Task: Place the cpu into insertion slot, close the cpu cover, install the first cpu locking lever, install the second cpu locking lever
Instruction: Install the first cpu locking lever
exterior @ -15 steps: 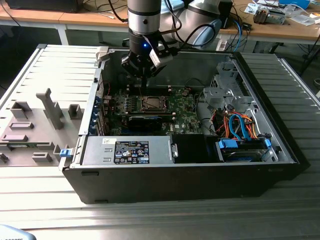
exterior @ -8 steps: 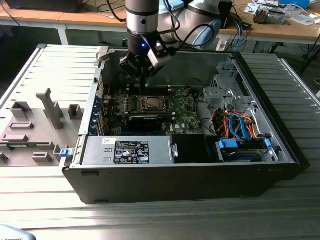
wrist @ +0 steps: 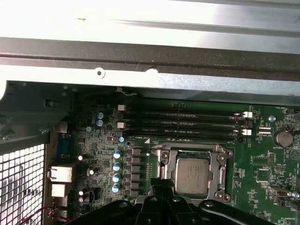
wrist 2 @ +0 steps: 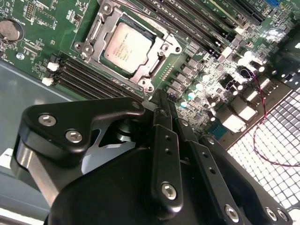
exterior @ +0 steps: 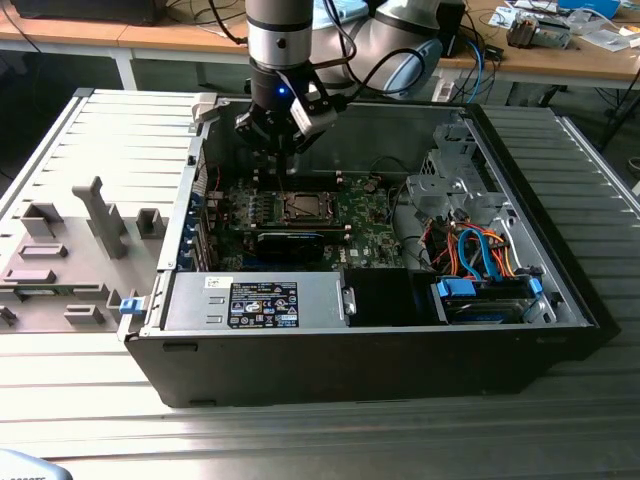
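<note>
The open computer case (exterior: 380, 345) lies on its side on a ribbed metal table (exterior: 300, 440), and nearly everything of note sits inside it. On its floor is the green circuit board (exterior: 360, 225); the insertion slot (exterior: 303, 207) is mounted near the middle of that board. The cpu (wrist 2: 127, 48) already rests in the slot, its dull silver top facing up, seen also in the first wrist view (wrist: 192, 175). The cpu cover (wrist 2: 96, 29) frames the chip closely on all sides in the second wrist view; whether it is fully latched down I cannot tell.

The gripper (exterior: 283, 152) hangs over the board just beyond the slot, toward the case's back wall, holding nothing. In the second wrist view its black fingers (wrist 2: 165, 136) lie pressed together, their tips close to the slot's edge but apart from the cpu.

Beside the slot run the long black memory sockets (wrist: 183, 124). Nearer the case's front wall from the slot lies a long black expansion card (exterior: 290, 243), then the labelled power-supply box (exterior: 262, 303). At the far end of the case from the power supply sit a metal drive cage (exterior: 450, 190), orange and blue cables (exterior: 480, 250) and a blue-clipped drive (exterior: 485, 297)
</note>
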Action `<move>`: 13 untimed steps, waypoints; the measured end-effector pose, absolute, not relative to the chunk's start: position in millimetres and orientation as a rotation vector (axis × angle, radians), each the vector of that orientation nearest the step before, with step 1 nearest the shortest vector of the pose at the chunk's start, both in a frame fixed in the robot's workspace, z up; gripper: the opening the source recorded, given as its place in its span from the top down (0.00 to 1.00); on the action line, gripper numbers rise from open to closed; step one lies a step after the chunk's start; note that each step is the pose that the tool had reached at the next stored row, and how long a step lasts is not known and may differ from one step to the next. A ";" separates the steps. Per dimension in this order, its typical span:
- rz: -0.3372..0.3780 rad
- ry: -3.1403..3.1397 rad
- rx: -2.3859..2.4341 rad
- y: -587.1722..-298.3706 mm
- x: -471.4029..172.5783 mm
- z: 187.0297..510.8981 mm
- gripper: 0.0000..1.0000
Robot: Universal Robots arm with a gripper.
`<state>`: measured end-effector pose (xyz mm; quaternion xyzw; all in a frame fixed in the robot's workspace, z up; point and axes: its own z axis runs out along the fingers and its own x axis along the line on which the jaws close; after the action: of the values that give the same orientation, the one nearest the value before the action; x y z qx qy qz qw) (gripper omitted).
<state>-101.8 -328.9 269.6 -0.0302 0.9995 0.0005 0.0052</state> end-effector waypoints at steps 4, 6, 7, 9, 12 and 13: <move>0.002 3.130 -0.095 -329.0 -104.3 269.5 0.89; 0.002 3.130 -0.095 -329.0 -105.4 269.4 0.89; 0.002 3.130 -0.095 -329.0 -106.4 269.3 0.89; 0.002 3.130 -0.095 -329.0 -107.7 269.2 0.89; 0.002 3.130 -0.095 -329.0 -108.9 269.1 0.89; 0.002 3.130 -0.095 -329.0 -109.5 269.1 0.89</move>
<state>-109.5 -329.0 269.1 -0.0302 0.9995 0.0005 0.0053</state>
